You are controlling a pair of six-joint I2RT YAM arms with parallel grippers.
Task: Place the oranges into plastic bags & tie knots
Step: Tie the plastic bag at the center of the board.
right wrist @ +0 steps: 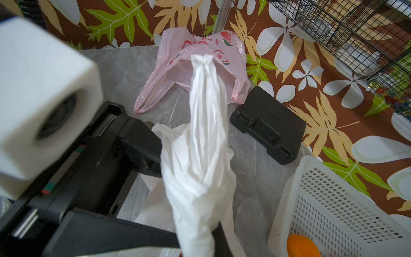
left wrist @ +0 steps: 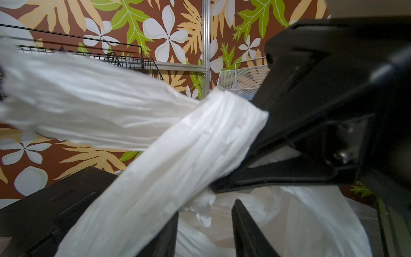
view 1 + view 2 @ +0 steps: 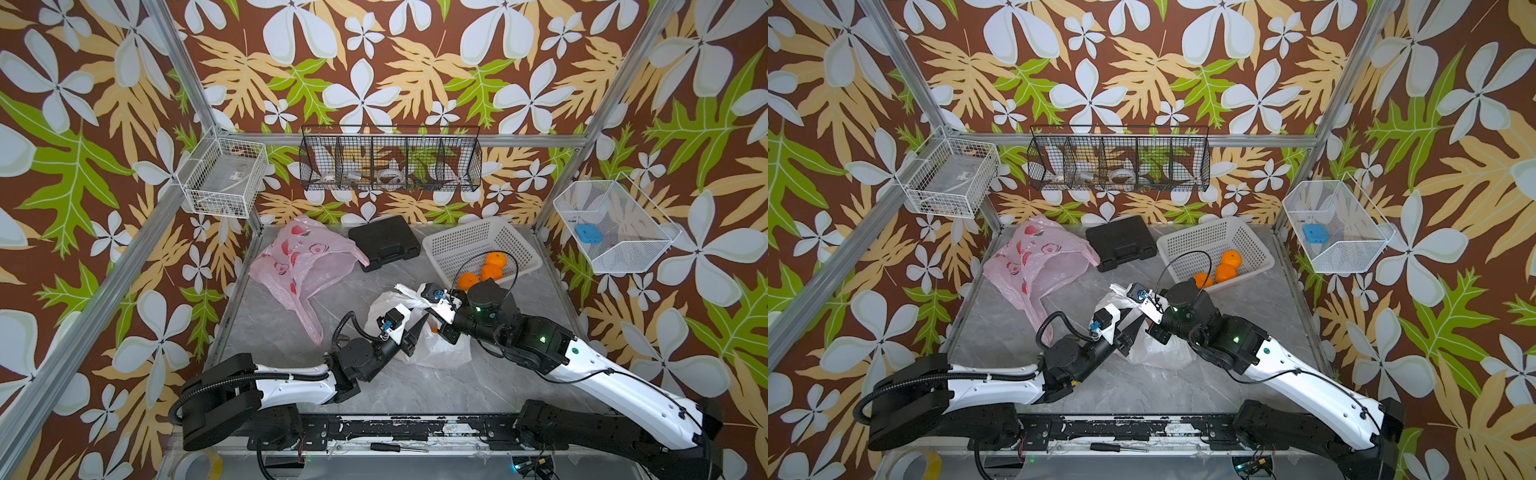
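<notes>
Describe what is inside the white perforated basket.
Three oranges sit together in the white basket's near corner; elsewhere its floor is bare. The right arm covers part of that corner, so more may be hidden.

black hard case (image 3: 384,242) just beside the white perforated basket (image 3: 459,243); black wire rack (image 3: 390,160) on the wall; screwdriver (image 3: 388,447) at the front edge

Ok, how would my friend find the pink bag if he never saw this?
Start at the grey marble tabletop and go to its far corner on the robot's left, under the white wire basket. There, beside the black plastic case, lies the pink bag, flat and crumpled. Unlike the plain white bag nearer the robot, it is see-through pink with red fruit prints.
</notes>
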